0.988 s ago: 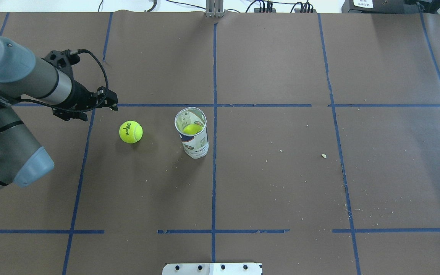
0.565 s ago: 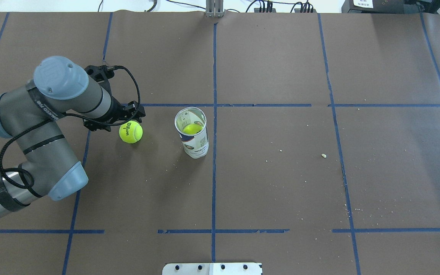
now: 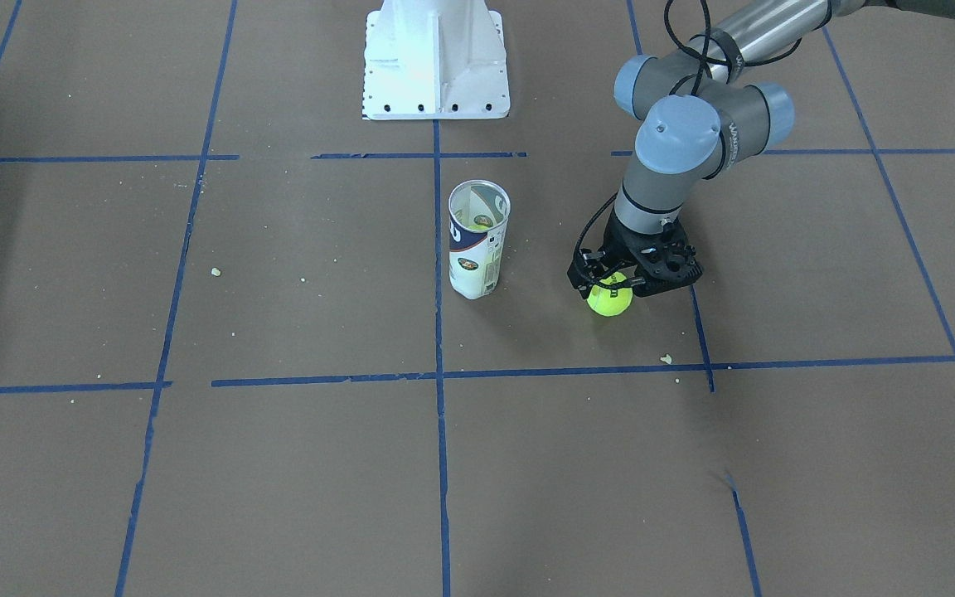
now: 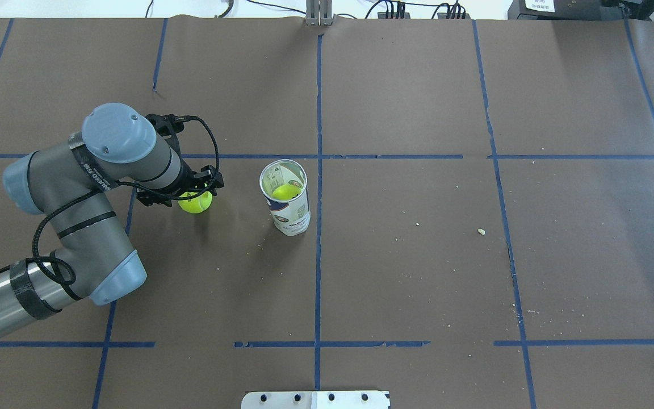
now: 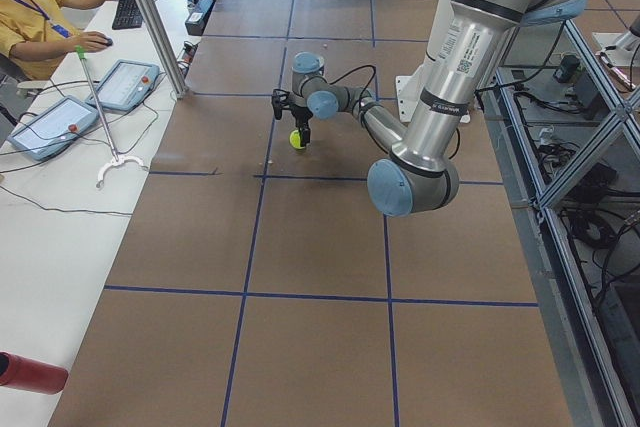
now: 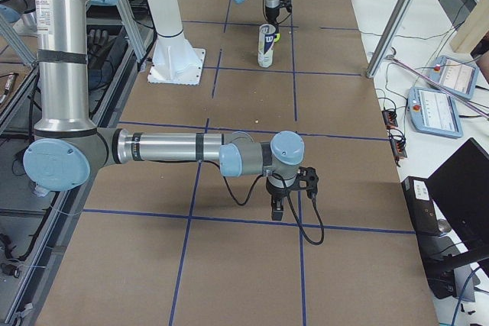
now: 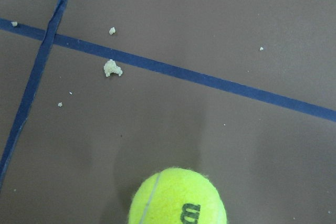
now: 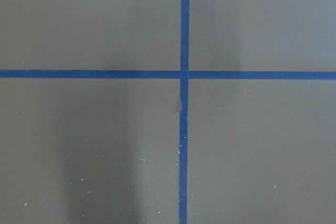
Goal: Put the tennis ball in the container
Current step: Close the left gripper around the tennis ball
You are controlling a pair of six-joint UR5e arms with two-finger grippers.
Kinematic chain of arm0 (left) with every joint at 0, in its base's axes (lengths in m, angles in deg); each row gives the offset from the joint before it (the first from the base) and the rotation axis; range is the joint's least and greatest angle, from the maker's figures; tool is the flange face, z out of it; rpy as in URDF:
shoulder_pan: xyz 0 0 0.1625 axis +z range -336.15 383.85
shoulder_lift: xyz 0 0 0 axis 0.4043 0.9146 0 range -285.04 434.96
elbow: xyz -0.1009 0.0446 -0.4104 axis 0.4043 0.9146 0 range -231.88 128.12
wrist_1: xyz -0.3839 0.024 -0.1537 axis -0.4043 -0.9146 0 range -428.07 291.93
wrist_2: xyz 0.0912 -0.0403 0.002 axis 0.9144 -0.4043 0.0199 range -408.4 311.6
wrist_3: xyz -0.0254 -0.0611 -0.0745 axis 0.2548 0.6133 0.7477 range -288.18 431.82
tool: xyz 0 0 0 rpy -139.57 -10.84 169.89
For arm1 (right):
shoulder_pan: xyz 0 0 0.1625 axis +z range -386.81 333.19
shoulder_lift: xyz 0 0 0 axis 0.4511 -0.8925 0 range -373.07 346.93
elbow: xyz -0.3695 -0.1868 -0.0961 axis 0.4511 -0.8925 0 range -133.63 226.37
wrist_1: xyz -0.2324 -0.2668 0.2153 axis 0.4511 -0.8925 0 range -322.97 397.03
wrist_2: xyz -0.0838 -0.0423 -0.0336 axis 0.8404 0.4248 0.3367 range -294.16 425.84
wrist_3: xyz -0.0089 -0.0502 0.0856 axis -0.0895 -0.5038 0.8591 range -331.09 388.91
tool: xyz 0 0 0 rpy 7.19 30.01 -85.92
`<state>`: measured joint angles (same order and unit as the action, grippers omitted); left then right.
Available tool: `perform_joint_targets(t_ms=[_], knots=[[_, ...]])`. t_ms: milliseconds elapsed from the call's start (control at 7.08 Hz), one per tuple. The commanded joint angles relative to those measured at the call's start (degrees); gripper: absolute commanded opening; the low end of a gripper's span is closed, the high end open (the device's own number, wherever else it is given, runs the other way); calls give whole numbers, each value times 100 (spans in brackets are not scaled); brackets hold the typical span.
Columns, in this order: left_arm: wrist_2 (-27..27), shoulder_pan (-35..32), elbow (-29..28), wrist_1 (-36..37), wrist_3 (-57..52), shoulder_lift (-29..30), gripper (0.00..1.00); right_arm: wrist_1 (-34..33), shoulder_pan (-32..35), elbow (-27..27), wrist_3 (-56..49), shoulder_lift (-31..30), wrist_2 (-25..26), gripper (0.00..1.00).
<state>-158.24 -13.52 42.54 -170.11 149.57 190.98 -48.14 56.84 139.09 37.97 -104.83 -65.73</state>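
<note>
Fuzzy neon-yellow tennis ball (image 3: 610, 303), black lettering, on brown table (image 3: 278, 464), left gripper (image 3: 612, 284) directly over it, jaw state unclear, right gripper (image 6: 277, 214) far away.

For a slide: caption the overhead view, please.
Left gripper just above the tennis ball, beside the upright container holding another ball.

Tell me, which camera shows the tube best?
The overhead view: the tube stands unblocked, its open top facing the camera. The front-facing view shows it whole, from the side. The right side view shows it small and far. In the left side and wrist views I cannot find it.
</note>
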Motion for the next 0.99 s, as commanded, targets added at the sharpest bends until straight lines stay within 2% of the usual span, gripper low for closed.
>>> perform_joint_targets(t_ms=[0,424,706,847], knots=[[-2,36,-99,-17,-23,8,100,0,1,0,0,0,0,100],[6,36,-134,-26,-41,52,93,0,1,0,0,0,0,100],[41,45,-160,-78,-41,52,81,0,1,0,0,0,0,100],[172,37,-161,-122,-41,112,54,0,1,0,0,-9,0,100]])
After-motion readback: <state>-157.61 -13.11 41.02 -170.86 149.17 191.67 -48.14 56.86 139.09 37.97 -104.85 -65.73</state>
